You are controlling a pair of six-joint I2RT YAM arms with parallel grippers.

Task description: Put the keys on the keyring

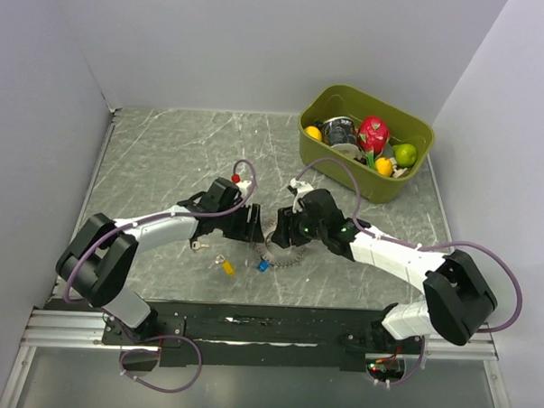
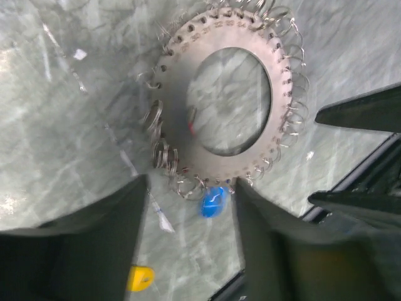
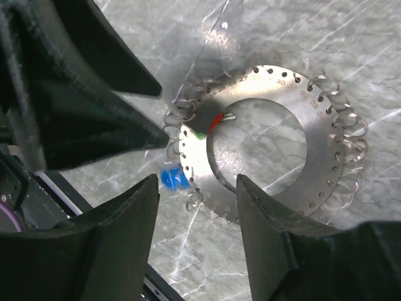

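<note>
keyring point(image 3: 322, 138) looks thin, stiff, slick, probably light. pinch the rim sitting between right gripper point(image 3: 197, 182) jaws. left gripper point(image 2: 191, 185) likewise wide, both empty.

Pale grey walls point(image 1: 261, 41) are enclosing a grey marbled desk point(image 1: 166, 154) on three sides, soft even light is falling across it, and an olive-green bin point(image 1: 321, 145) is sitting at its far right corner.

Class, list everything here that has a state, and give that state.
Keyring: flat on table.
Left gripper: open, at its rim.
Right gripper: open, rim between fingers.
Yellow key: loose, off the ring.
Blue key: at rim, attachment unclear.
Green bin: upright, holding items.
</note>
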